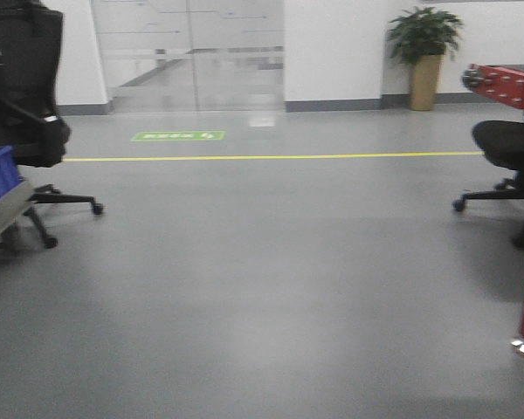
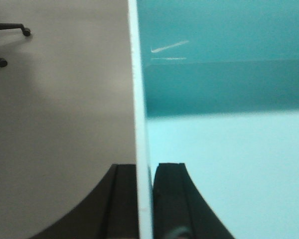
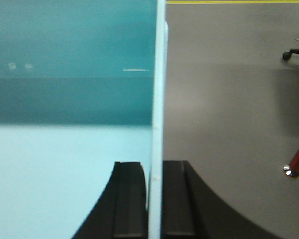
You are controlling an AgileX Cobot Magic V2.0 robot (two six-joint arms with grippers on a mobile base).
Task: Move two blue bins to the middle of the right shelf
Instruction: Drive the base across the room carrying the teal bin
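Over bare grey floor (image 1: 262, 288), left gripper (image 2: 150, 199) and right gripper (image 3: 153, 199) each clamp an opposite side wall of a pale blue bin (image 2: 229, 164), one finger inside, one outside. Two-sided hold likely keeps it level in transit. Right shelf partly visible.

Front view forward, wrist views close, floor (image 1: 262, 288) shared
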